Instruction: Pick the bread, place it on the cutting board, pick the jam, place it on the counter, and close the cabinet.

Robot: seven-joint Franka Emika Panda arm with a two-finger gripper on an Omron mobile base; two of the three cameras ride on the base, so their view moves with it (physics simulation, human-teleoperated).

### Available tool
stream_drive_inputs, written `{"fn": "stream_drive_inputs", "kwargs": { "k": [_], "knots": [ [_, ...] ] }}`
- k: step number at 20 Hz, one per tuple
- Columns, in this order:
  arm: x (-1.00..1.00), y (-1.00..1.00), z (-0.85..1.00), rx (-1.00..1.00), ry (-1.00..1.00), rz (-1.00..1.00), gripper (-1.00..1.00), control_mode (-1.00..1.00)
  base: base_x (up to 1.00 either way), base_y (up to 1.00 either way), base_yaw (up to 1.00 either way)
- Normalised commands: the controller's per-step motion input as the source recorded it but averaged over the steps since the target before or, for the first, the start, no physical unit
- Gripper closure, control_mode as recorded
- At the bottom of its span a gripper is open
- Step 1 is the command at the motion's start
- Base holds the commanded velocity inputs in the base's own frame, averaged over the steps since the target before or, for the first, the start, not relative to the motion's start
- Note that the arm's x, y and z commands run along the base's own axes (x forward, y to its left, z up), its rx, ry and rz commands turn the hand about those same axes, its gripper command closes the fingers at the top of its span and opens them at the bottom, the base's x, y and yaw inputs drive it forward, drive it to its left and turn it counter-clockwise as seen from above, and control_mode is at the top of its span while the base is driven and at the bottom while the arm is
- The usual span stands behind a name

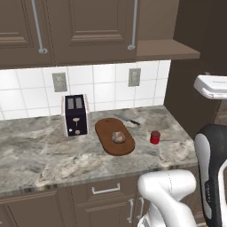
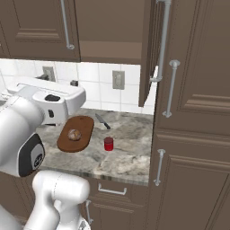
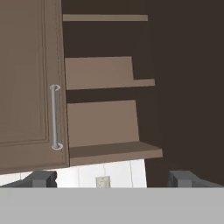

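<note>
Grey finger tips of the gripper (image 3: 112, 178) sit far apart at the bottom of the hand view, nothing between them: claw wide, empty. It looks straight into the open cabinet (image 3: 109, 78).

Step call: bread and jam look done, door closing is what's left. The bread (image 1: 118, 137), a lumpy tan bun with lighter patches, rests on the cutting board (image 1: 106, 133), a flat oval of reddish-brown wood. The jam (image 1: 154, 137), a squat red jar with a darker lid, stands on the counter (image 1: 40, 155) just right of the board, apart from it. Counter is grey-beige marbled stone with a thick edge.

Next move, my judgement: get behind the open door (image 2: 148, 54), which stands swung out edge-on in the right base view, and push it across the opening. Its long vertical silver bar handle (image 2: 164, 40) is an option to hook, but a flat push on the panel face needs less precision. Hand has to clear the door's free edge first.

Further back: dark toaster (image 1: 75, 114) with two slots, left of the board. Small knife (image 1: 127, 119), dark handle, lies behind the board near the wall. White square-tile backsplash with two plain outlet plates. In the cabinet, bare brown wooden shelves (image 3: 113, 151), matte, nothing on them that I can see. Neighbouring closed door (image 3: 26, 78) is panelled, same dark brown wood.
</note>
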Motion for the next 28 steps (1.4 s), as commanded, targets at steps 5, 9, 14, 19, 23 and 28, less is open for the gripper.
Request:
{"fn": "stream_drive_inputs", "kwargs": {
  "k": [5,9,14,19,23,28],
  "knots": [
    [-0.29,-0.13,0.02,0.00,0.00,0.00,-1.00,-1.00,0.00,0.00,0.00],
    [-0.31,-0.13,0.03,0.00,0.00,0.00,-1.00,-1.00,0.00,0.00,0.00],
    [-0.30,-0.09,0.00,0.00,0.00,0.00,-1.00,-1.00,0.00,0.00,0.00],
    [-0.19,-0.08,0.00,0.00,0.00,-0.01,-1.00,-1.00,0.00,0.00,0.00],
    [-0.17,-0.14,0.00,0.00,0.00,-0.03,-1.00,-1.00,0.00,0.00,0.00],
    [-0.12,-0.22,0.00,0.00,0.00,-0.04,-1.00,-1.00,0.00,0.00,0.00]
  ]
}}
